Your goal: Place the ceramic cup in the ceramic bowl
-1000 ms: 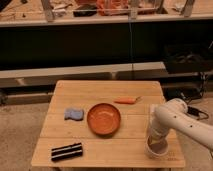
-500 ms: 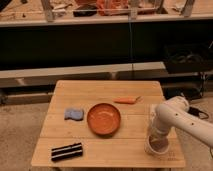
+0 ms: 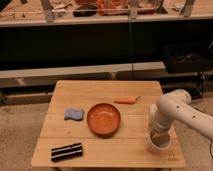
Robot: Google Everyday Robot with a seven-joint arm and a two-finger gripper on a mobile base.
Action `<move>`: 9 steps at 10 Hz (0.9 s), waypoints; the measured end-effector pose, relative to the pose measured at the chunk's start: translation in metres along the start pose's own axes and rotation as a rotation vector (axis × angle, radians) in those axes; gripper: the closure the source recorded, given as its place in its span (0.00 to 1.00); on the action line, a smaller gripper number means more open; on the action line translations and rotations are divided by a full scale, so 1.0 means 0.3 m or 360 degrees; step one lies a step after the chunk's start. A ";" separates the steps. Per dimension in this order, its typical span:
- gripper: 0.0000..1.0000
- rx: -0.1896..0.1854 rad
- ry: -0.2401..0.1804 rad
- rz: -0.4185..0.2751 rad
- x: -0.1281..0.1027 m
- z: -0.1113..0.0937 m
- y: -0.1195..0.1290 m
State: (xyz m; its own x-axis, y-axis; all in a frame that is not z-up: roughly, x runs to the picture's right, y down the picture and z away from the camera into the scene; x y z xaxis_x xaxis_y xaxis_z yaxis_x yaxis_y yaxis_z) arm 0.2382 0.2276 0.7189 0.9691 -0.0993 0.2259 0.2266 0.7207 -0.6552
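A Google Everyday Robot's gripper (image 3: pixel 158 134) reaches down at the ceramic cup (image 3: pixel 161 145), which is held just above the front right corner of the wooden surface (image 3: pixel 100 92), its pale arm (image 3: pixel 175 112) bending in from the right. The jaws are closed and appear to pinch the cup's rim, though the wrist hides the exact contact. The ceramic bowl (image 3: pixel 104 119), glossy orange-brown and empty, waits near the middle of the surface, well apart from the cup on its left. A blue sponge (image 3: pixel 74 114) lies just beside the bowl, an orange carrot-like item (image 3: pixel 126 100) behind it and a black ridged object (image 3: pixel 66 151) at the front left. The cup is likely light but rigid, glazed, slippery and breakable; a firm pinch across the wall at the rim suits it, with a gentle set-down to spare both ceramics.
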 end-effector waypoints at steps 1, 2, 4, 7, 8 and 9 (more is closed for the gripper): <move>0.95 -0.0006 0.0002 -0.0003 -0.010 -0.041 -0.013; 0.95 -0.0011 0.0005 -0.0008 -0.017 -0.068 -0.021; 0.95 -0.0018 0.0021 -0.0029 -0.033 -0.097 -0.045; 0.95 -0.0002 0.0046 -0.0093 -0.140 -0.184 -0.144; 0.95 -0.0001 0.0057 -0.0115 -0.158 -0.200 -0.168; 0.95 0.0001 0.0065 -0.0134 -0.178 -0.203 -0.176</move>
State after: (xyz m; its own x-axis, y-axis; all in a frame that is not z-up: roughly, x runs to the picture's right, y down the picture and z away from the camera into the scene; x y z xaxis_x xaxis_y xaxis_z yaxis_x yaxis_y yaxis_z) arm 0.1805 0.1529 0.6976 0.9497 -0.1874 0.2509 0.3075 0.7092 -0.6344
